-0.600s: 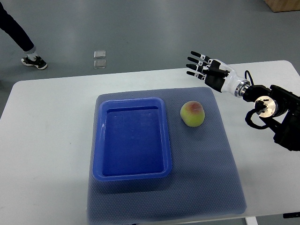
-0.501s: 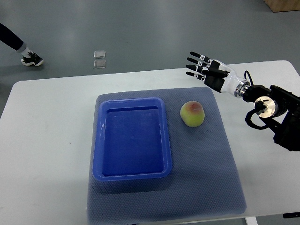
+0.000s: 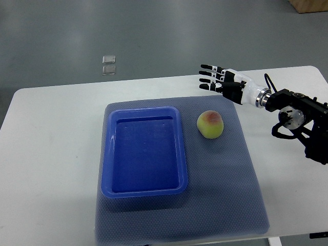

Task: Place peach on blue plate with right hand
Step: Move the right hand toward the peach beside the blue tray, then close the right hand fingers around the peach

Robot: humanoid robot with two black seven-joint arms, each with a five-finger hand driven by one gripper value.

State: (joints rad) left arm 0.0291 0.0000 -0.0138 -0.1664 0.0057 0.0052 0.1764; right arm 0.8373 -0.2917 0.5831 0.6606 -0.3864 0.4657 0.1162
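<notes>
Peach (image 3: 210,124) sits on the grey mat (image 3: 225,195) just right of the blue plate (image 3: 144,190), untouched. Right hand (image 3: 223,85), fingers (image 3: 207,77) spread wide and empty, hovers beyond the peach, up and slightly right, over the worktop (image 3: 51,154).

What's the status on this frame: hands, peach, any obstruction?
Right hand open, empty, hovering beyond the peach. Left hand out of view. Peach on grey mat, beside empty blue plate. Nothing between them.
</notes>
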